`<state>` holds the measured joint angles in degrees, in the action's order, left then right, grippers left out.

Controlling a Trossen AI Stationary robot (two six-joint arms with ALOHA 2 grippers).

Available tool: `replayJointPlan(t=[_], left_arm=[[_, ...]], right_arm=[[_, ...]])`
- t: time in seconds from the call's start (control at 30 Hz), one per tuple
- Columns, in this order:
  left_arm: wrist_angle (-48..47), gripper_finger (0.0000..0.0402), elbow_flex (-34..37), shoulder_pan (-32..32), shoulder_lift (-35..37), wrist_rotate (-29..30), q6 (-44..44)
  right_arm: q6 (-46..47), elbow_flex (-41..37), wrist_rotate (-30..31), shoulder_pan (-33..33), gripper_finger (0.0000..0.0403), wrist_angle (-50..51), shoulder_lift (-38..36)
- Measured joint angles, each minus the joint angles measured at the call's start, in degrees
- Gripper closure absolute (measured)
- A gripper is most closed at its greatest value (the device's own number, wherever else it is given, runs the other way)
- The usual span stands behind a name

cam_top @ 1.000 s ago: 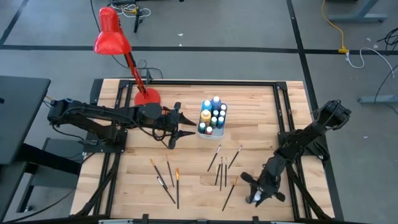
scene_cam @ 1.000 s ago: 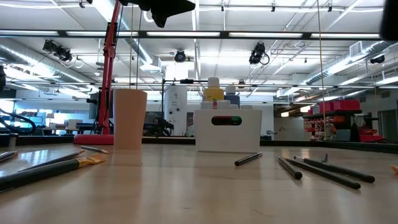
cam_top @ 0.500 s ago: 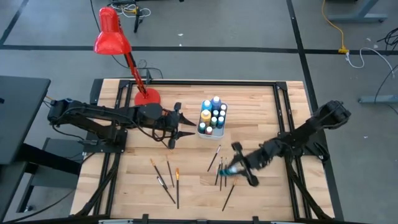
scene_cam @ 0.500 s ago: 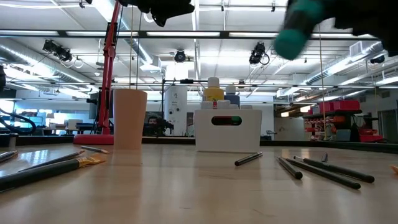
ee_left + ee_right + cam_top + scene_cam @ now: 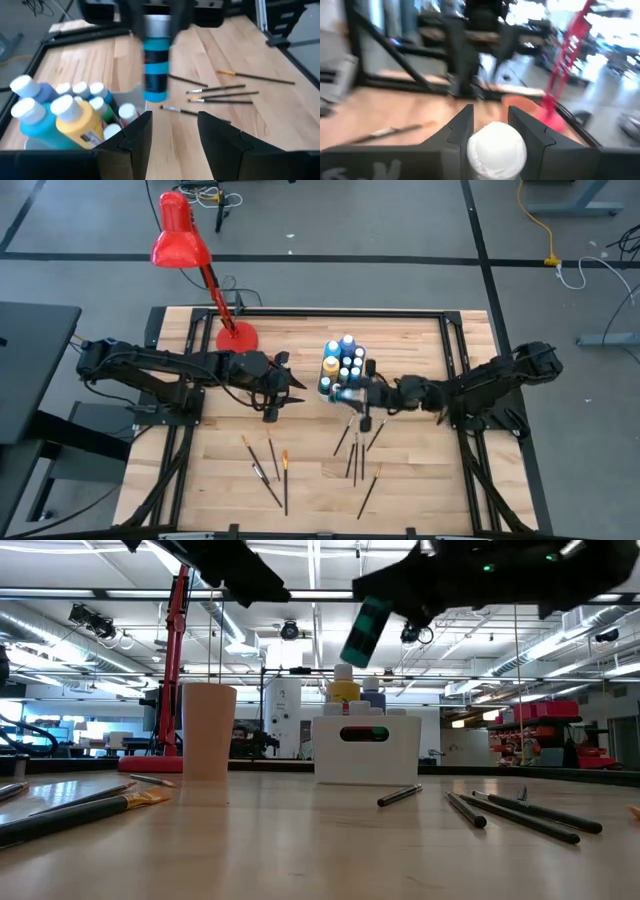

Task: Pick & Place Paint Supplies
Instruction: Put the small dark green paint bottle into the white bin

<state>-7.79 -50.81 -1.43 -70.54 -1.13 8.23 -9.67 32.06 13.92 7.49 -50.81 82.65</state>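
Observation:
A teal paint bottle (image 5: 365, 628) with a white cap (image 5: 496, 150) hangs in the air, with my right gripper (image 5: 352, 393) shut on it. It is just off the near side of a white caddy (image 5: 365, 755) that holds several white-capped bottles (image 5: 342, 363). My left gripper (image 5: 175, 117) stands open above the table left of the caddy, pointing at the teal bottle (image 5: 156, 70) with nothing between its fingers. Thin brushes lie flat on the wood in two loose groups (image 5: 355, 445) (image 5: 268, 465). My right gripper pinches the teal bottle at its capped end (image 5: 156, 27) between the two fingers. The fingers come in about level from the table's right and lie along the bottle. The teal body sticks out past the fingertips, tilted down toward the left arm, clear of table and caddy.
A red desk lamp (image 5: 180, 240) stands at the table's far left, its base (image 5: 236, 337) beside the left arm. A tan cup (image 5: 209, 730) stands left of the caddy. The two grippers face each other closely near the caddy.
My right gripper has swung from the table's near right corner toward the caddy in the middle. It has risen and turned from pointing down to about level, carrying the teal bottle lifted clear. My left gripper has tipped down a little.

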Motion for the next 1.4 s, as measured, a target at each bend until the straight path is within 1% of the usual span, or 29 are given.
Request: replayJointPlan(t=[0.1, 0.2, 0.27, 0.37, 0.53, 0.67, 0.8, 0.97, 1.03, 1.23, 1.4], left_arm=[[-0.73, 0.0235, 0.0, 0.0, -0.01, 0.0, -0.02], [-0.68, 0.0235, 0.0, 0.0, 0.0, 0.0, -1.06], [-0.87, 0.0235, 0.0, 0.0, 0.0, 0.0, -2.85], [-2.39, 0.0235, 0.0, 0.0, 0.0, -0.02, -4.98], [-4.7, 0.0235, 0.0, -0.04, 0.0, 0.0, -7.9], [-4.9, 0.0235, 0.0, -0.63, 0.0, 0.26, -8.39], [-4.9, 0.0235, 0.0, -1.76, 0.0, 0.26, -8.46], [-4.85, 0.0235, 0.0, -2.78, 0.0, 0.26, -7.98], [-4.8, 0.0235, 0.0, -3.03, 0.0, 0.3, -7.48], [-4.37, 0.0235, 0.0, -3.11, 0.0, 0.6, -7.39], [-3.85, 0.0235, 0.0, -3.11, 0.0, 2.22, -7.29]], right_arm=[[1.15, 4.61, 1.71, -2.05, 0.0294, 11.69, 0.0], [4.89, 8.2, 2.49, -3.62, 0.0294, 25.1, 0.0], [6.25, 9.53, 4.36, -4.11, 0.0294, 28.46, -0.11], [6.13, 9.5, 7.56, -4.22, 0.0294, 28.02, -0.11], [4.7, 9.48, 6.3, -4.28, 0.0294, 23.19, -0.05], [2.62, 9.46, 8.28, -4.26, 0.0294, 24.0, -0.78], [4.64, 9.46, 10.87, -4.33, 0.0294, 29.35, -2.34], [13.58, 9.48, 10.59, -4.33, 0.0294, 37.8, -4.02], [15.32, 9.44, 10.34, -4.33, 0.0294, 40.0, -3.93], [15.45, 6.96, 10.38, -4.76, 0.0294, 35.55, -0.97], [14.8, 6.08, 10.39, -5.8, 0.0294, 31.87, 1.6]])
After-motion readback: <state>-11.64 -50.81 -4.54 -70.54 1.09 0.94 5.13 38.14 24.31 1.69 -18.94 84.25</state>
